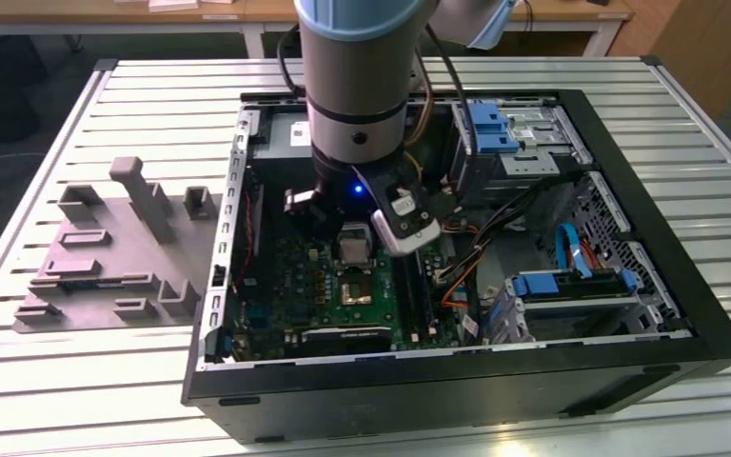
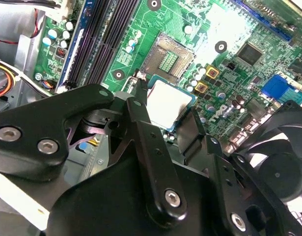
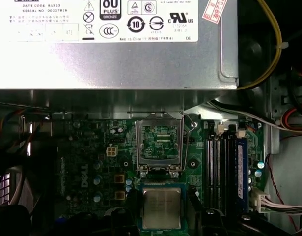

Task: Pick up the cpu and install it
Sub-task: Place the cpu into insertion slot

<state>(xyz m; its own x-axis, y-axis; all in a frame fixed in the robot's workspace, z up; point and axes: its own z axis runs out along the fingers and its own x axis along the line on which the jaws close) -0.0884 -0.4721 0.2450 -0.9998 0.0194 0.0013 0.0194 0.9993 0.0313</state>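
Observation:
The cpu (image 2: 169, 102), a small flat square chip with a silvery top and a pale rim, hangs a little above the green motherboard (image 2: 239, 29). My gripper (image 2: 165, 112) is shut on it, with one black finger (image 2: 140, 105) on each side. The empty metal-framed socket (image 2: 168, 58) lies just beyond the chip. In the first wrist view the cpu (image 3: 161, 208) sits next to the open socket (image 3: 159, 142), whose frame stands raised. In the exterior view the cpu (image 1: 354, 245) is under the arm's wrist, inside the open computer case (image 1: 467, 381), above the socket (image 1: 357, 290).
A large grey box with a white label (image 3: 111, 44) borders the socket. Memory slots (image 3: 222, 167) run alongside. A black fan (image 2: 283, 172) is near the fingers. Blue-tabbed drive cages (image 1: 505, 129) and loose cables (image 1: 518, 238) fill the case's right side. A grey fixture (image 1: 111, 248) lies on the table.

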